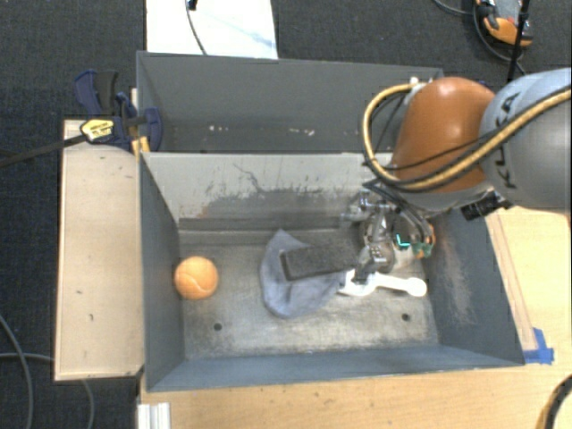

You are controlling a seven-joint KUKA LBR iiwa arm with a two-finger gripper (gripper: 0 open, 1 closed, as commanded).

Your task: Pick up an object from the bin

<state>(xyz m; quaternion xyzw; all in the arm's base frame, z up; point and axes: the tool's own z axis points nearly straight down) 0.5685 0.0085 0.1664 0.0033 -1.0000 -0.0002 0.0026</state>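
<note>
My gripper (pixel 373 262) hangs low in the right half of the bin, under the orange wrist cover. Just below it lies a flat white plastic piece (pixel 399 285) with a rounded end pointing right; its left end sits right under the gripper's tip. Whether they touch I cannot tell. To the gripper's left a dark grey rectangular block (pixel 313 262) rests on a crumpled blue-grey cloth (pixel 284 295) in the middle of the bin floor. The block's right end reaches close to the gripper.
An orange ball (pixel 196 277) lies alone near the bin's left wall. The arm and its looped cables cover the bin's upper right corner. The sloped grey walls close in on all sides.
</note>
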